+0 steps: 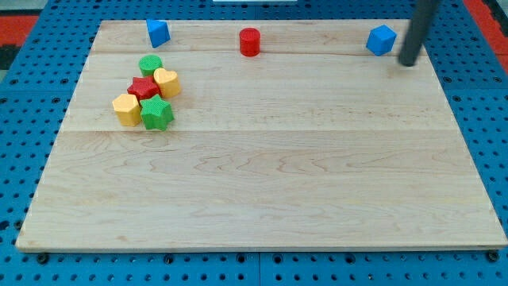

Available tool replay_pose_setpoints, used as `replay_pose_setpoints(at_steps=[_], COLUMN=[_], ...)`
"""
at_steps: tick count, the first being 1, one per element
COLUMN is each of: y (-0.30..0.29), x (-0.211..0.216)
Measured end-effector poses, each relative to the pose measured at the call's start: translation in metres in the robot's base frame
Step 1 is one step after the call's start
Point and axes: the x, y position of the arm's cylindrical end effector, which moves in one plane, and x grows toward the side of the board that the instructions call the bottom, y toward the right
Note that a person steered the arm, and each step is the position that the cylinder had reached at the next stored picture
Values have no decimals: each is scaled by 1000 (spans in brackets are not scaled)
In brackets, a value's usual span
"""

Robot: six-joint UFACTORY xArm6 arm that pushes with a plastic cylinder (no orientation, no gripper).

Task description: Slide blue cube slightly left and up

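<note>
A cluster sits toward the surface's [262,199] left: green star [156,114], yellow block [126,109], red block [144,87], yellow heart [167,82], green block [150,65]. Farther back, a red cylinder [250,41] and a blue block [158,32].

The blue cube [382,40] sits at the far right edge, one corner facing the viewer, no long axis evident. My tip [409,62], a bare rod with no fingers to open or close, stands just beside it at its 4 o'clock, well placed, I judge, for a push toward 10 o'clock.

Blue cube [382,40]: solid blue, sits flat on the wooden board at the far right corner area, one vertical edge turned toward the camera. Upright, close to the board's far edge.
</note>
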Motion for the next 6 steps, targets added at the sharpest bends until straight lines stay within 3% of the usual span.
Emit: replay_pose_setpoints(at_steps=[1, 2, 3, 4, 6], y=[20, -39, -67, -64, -111], x=[-36, -56, -53, -12, -28])
